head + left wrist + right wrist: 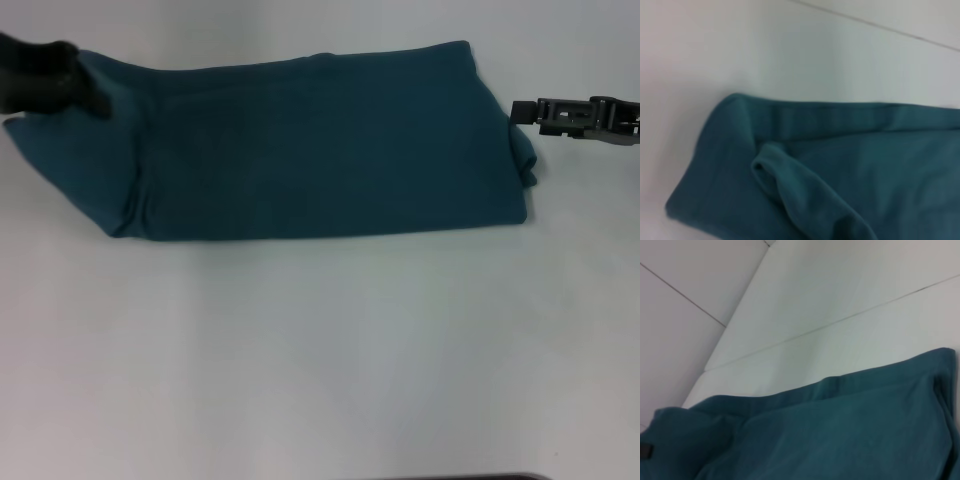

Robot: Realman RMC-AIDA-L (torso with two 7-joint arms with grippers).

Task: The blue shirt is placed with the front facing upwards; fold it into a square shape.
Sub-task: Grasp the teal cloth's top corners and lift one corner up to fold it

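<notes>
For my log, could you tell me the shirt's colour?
The blue shirt is plain dark teal-blue, clearest in the head view.

Table (320, 350) front open; shirt (300, 150) fills far side.

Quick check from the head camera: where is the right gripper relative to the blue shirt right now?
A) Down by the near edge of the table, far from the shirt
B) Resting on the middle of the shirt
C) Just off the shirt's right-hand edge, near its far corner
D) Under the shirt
C: in the head view the right gripper sits just beside the right end of the blue shirt, near its far corner, over the white table.
</notes>
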